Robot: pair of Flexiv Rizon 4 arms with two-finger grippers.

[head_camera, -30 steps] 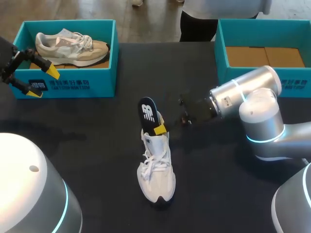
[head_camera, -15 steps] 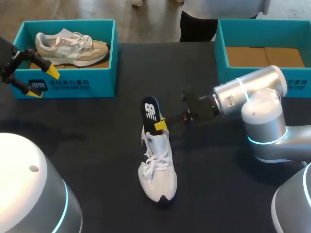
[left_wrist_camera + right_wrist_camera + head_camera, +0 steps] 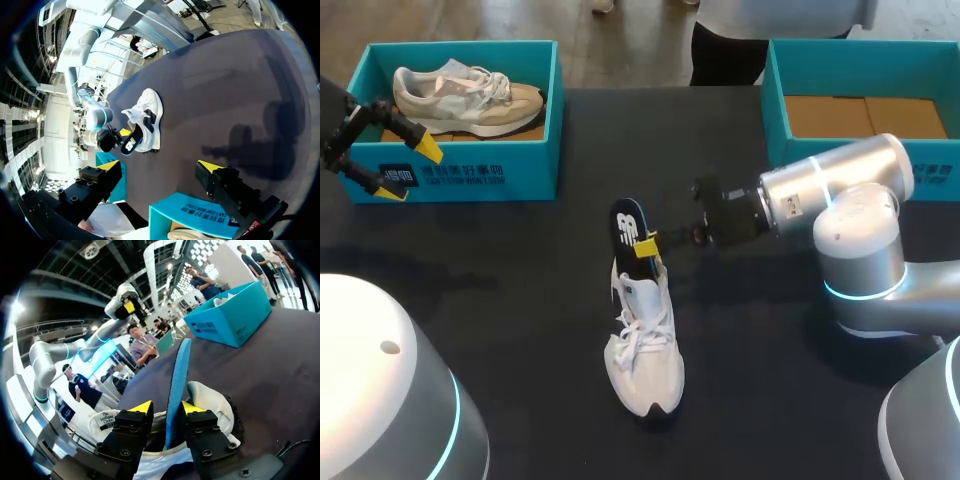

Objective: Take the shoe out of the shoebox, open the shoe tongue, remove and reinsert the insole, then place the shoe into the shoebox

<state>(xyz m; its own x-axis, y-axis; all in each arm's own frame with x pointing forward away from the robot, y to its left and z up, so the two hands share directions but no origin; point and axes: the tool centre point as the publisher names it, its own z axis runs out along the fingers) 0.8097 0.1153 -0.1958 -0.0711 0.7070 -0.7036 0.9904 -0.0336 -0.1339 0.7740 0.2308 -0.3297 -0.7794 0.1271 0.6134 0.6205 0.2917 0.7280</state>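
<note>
A white shoe (image 3: 644, 360) stands on the black table, toe toward me. Its dark blue insole (image 3: 626, 225) sticks upright out of the heel opening. My right gripper (image 3: 643, 244) reaches in from the right at the insole. In the right wrist view the insole (image 3: 179, 370) stands between the yellow fingertips (image 3: 141, 406), touching one with a small gap to the other, so the gripper (image 3: 167, 408) is open. My left gripper (image 3: 398, 168) hangs wide open and holds nothing, in front of the left shoebox (image 3: 470, 180). The left wrist view shows the shoe (image 3: 150, 107) far ahead of it.
The left teal shoebox holds a beige shoe (image 3: 465, 98). A second teal shoebox (image 3: 840, 150) at the back right has a cardboard floor. The right arm's silver elbow (image 3: 855, 230) sits in front of that box.
My right gripper has loosened from a shut grip on the insole and slid a little away from me along it. The shoe shifted slightly. The left arm has not moved.
</note>
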